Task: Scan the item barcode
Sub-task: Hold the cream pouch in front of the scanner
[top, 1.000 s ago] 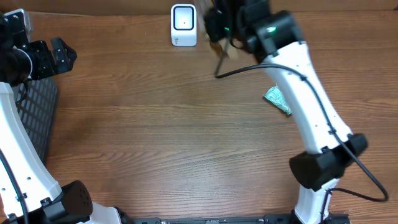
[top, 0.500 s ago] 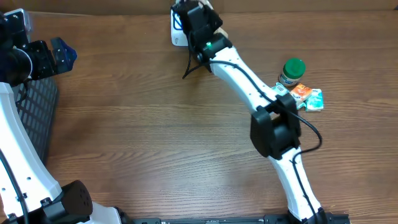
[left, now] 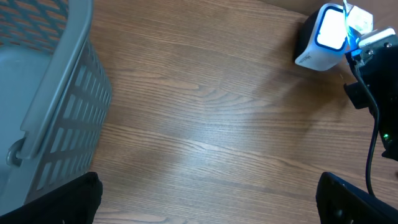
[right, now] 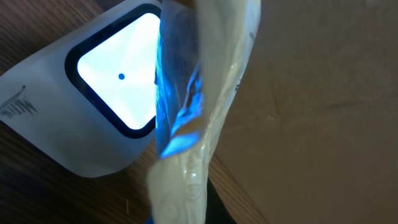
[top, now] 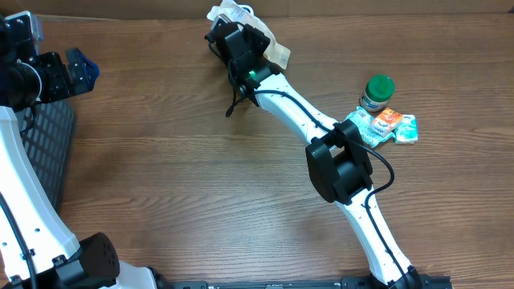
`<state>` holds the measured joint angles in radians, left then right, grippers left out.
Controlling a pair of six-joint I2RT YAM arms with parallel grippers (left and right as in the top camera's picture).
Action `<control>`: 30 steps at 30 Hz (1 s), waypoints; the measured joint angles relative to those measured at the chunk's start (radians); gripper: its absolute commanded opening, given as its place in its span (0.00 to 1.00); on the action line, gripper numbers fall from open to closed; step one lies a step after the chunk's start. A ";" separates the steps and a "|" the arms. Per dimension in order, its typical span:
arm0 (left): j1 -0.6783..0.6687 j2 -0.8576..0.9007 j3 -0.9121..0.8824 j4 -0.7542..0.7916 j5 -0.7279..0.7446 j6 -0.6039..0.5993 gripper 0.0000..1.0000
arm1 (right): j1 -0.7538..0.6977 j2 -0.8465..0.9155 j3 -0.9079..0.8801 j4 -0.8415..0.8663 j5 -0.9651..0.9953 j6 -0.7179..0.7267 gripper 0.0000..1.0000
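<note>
The counter (top: 177, 160) was matt, grained brown wood; the scanner (right: 74, 124) smooth white plastic; the packet (right: 205, 93) glossy, crinkled clear film; the basket (left: 56, 112) grey plastic lattice.

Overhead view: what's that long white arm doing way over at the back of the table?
The right gripper is shut on a clear packet and holds it before the white barcode scanner, whose window glows and throws blue light on the plastic. The left gripper hangs open beside the grey basket, holding nothing. A green-lidded jar and small packets lie off to the right.
</note>
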<state>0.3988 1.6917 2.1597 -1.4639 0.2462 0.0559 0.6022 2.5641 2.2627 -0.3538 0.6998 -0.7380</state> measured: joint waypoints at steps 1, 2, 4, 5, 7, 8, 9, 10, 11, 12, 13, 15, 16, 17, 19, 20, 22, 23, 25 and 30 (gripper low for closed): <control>0.000 0.000 0.000 0.000 0.000 0.000 1.00 | 0.001 0.000 0.000 0.000 0.003 0.000 0.04; 0.000 0.000 0.000 0.000 0.000 0.000 1.00 | 0.001 0.000 0.000 -0.003 0.007 -0.001 0.04; 0.000 0.000 0.000 0.000 0.000 0.000 1.00 | 0.001 0.000 0.000 -0.006 0.017 -0.004 0.04; 0.000 0.000 0.000 0.000 0.000 0.000 1.00 | 0.001 0.000 0.000 -0.006 0.026 -0.010 0.04; 0.000 0.000 0.000 0.000 0.000 0.000 1.00 | 0.001 0.000 0.000 -0.006 0.041 -0.030 0.04; 0.000 0.000 0.000 0.000 0.000 0.000 1.00 | 0.001 0.000 0.000 -0.005 0.045 -0.035 0.04; 0.000 0.000 0.000 0.000 0.000 0.000 1.00 | 0.001 0.000 0.000 -0.005 0.050 -0.038 0.04; 0.000 0.000 0.000 0.000 0.000 0.000 1.00 | 0.001 0.000 0.000 -0.005 0.051 -0.041 0.04; 0.000 0.000 0.000 0.000 0.000 0.000 1.00 | 0.001 0.000 0.000 -0.005 0.055 -0.044 0.04; 0.000 0.000 0.000 0.000 0.000 0.000 1.00 | 0.001 0.000 0.000 -0.006 0.059 -0.046 0.04; 0.000 0.000 0.000 0.000 0.000 0.000 1.00 | 0.002 0.000 0.000 -0.005 0.062 -0.048 0.04; 0.000 0.000 0.000 0.000 0.000 0.000 1.00 | 0.002 0.000 0.000 -0.005 0.067 -0.048 0.04; 0.000 0.000 0.000 0.000 0.000 0.000 1.00 | 0.002 0.000 0.000 -0.005 0.068 -0.048 0.04; 0.000 0.000 0.000 0.000 0.000 0.000 1.00 | 0.002 0.000 0.000 -0.005 0.069 -0.048 0.04; 0.000 0.000 0.000 0.000 0.000 0.000 1.00 | 0.003 0.000 0.000 -0.006 0.071 -0.048 0.04; 0.000 0.000 0.000 0.000 0.000 0.000 1.00 | 0.003 0.000 0.000 -0.006 0.071 -0.048 0.04; 0.000 0.000 0.000 0.000 0.000 0.000 1.00 | 0.003 -0.005 0.000 -0.007 0.068 -0.045 0.04; 0.000 0.000 0.000 0.000 0.000 0.000 1.00 | 0.004 -0.012 0.000 -0.016 0.063 -0.035 0.04; 0.000 0.000 0.000 0.000 0.000 0.000 1.00 | 0.006 -0.047 0.000 -0.062 0.037 -0.003 0.04; 0.000 0.000 0.000 0.000 0.000 0.000 1.00 | 0.008 -0.209 -0.002 -0.282 -0.088 0.140 0.04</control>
<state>0.3992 1.6917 2.1597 -1.4635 0.2462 0.0559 0.6102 2.3547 2.2612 -0.6357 0.6117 -0.5980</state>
